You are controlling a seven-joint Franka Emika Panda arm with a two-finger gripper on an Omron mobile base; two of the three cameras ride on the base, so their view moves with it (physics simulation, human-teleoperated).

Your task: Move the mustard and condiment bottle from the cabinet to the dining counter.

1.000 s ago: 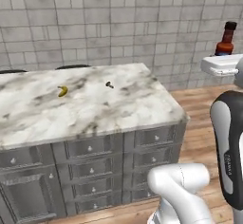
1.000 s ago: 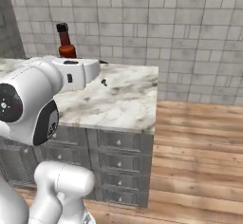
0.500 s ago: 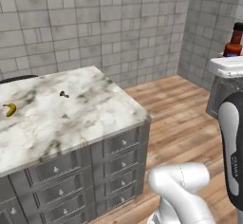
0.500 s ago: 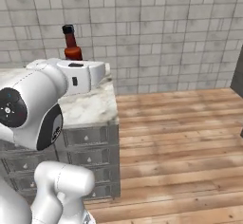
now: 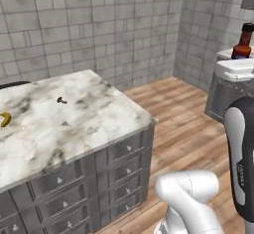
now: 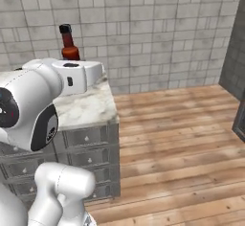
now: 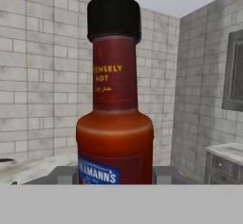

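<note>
end effector (image 7: 116, 182): I see it grasping the condiment bottle (image 7: 115, 99), upright, held in the air | dining bench (image 5: 69, 124): off to my left, marble top | banana (image 5: 4, 119): lying on its top

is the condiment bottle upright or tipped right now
Upright: the condiment bottle stands with its black cap straight above the body, and its neck rises vertically above the hand in both base views.
</note>
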